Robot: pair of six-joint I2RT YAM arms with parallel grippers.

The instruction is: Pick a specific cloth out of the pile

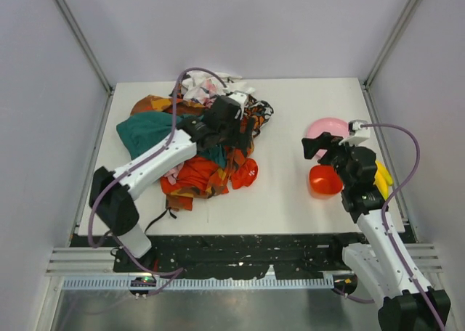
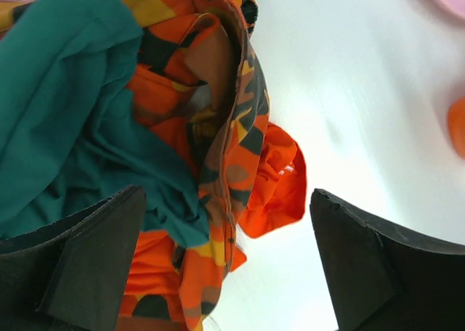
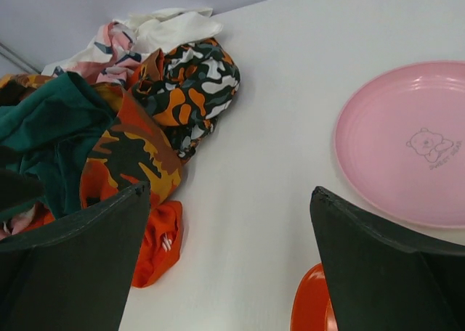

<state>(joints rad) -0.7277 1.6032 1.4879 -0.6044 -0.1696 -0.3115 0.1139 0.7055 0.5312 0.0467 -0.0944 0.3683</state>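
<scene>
Hanging agape, the left tool (image 2: 229, 262) overlooks the cloth (image 2: 280, 182) edging the pile (image 1: 156, 128); the right tool (image 3: 229, 255) gapes too.

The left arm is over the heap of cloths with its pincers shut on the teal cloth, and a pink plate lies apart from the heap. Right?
Not quite: the left gripper is open. The left wrist view shows its fingers wide apart above the pile, clamping nothing; the teal cloth lies loose. The pink plate does lie apart from the pile.

One pile (image 1: 144, 130), one pink plate (image 1: 327, 126), one orange bowl (image 1: 323, 181).
</scene>
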